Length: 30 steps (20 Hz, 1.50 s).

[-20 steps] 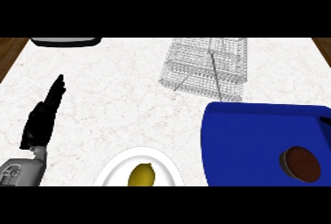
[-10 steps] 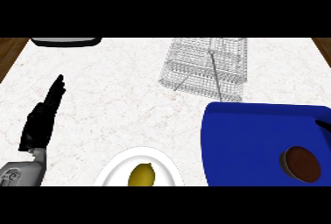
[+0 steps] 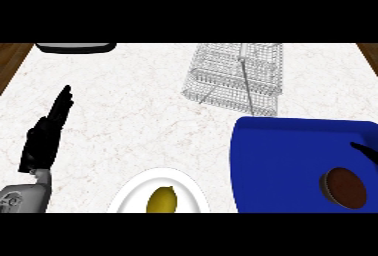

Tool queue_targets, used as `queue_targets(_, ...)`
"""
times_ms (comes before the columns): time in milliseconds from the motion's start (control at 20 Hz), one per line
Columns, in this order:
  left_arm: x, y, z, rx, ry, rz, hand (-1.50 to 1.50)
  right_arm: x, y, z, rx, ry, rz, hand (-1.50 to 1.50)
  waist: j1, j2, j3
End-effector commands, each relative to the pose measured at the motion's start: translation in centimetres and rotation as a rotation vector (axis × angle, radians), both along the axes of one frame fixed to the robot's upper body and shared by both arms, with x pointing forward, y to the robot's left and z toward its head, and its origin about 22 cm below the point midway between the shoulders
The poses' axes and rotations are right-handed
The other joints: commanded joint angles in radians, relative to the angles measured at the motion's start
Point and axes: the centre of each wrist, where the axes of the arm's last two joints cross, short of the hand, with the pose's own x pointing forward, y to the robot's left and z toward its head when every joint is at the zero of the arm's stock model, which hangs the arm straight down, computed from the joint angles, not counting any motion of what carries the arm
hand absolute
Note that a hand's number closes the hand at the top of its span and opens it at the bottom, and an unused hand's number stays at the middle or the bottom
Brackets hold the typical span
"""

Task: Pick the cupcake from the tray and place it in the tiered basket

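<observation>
Across the whole view spreads a white marble-patterned counter top (image 3: 140, 100), with strips of brown wood showing at its far left and far right corners. On its right side lies a large deep-blue rectangular tray (image 3: 288, 160), running off the lower and right edges. Beyond the tray, toward the far edge, stands a silvery wire tiered basket (image 3: 236, 77). At the lower edge, left of the tray, sits a round white plate (image 3: 133, 197) bearing a yellow lemon-like fruit (image 3: 162, 201). A pale grey, flat object with a black rim (image 3: 75, 47) lies at the far left edge.

The robot's left hand (image 3: 46, 137) rests at the left, its black fingers straight and pointing away, above a grey forearm (image 3: 22, 197). Only a black sliver of the right hand (image 3: 366, 151) shows over the tray's right edge; its fingers cannot be judged.

The round chocolate-brown cupcake (image 3: 345, 187) sits in the tray's near right corner, just below that sliver.
</observation>
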Motion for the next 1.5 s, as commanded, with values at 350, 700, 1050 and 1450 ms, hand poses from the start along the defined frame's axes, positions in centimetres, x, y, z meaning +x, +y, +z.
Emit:
queue_targets(350, 1.4, 0.3, -0.5, -0.008, 0.008, 0.000, 0.00, 1.0, 0.2, -2.5, 0.008, 0.029, -0.001, -1.50, 0.000, 0.000, 0.000)
queue_targets(700, -0.1, -0.9, -0.3, -0.001, -0.010, 0.000, 0.00, 2.0, 0.8, -4.5, 0.033, 0.057, 0.011, -1.50, 0.002, 0.000, 0.000)
queue_targets(1050, 1.4, 0.2, -1.0, 0.013, 0.005, 0.009, 0.00, 0.5, 1.5, -7.9, 0.071, 0.156, 0.049, 1.50, -0.003, 0.001, 0.000)
queue_targets(1450, 1.1, -0.5, -0.1, 0.001, -0.005, -0.001, 0.00, 1.6, 3.2, -6.8, -0.028, 0.098, 0.236, 1.50, 0.000, 0.000, 0.000)
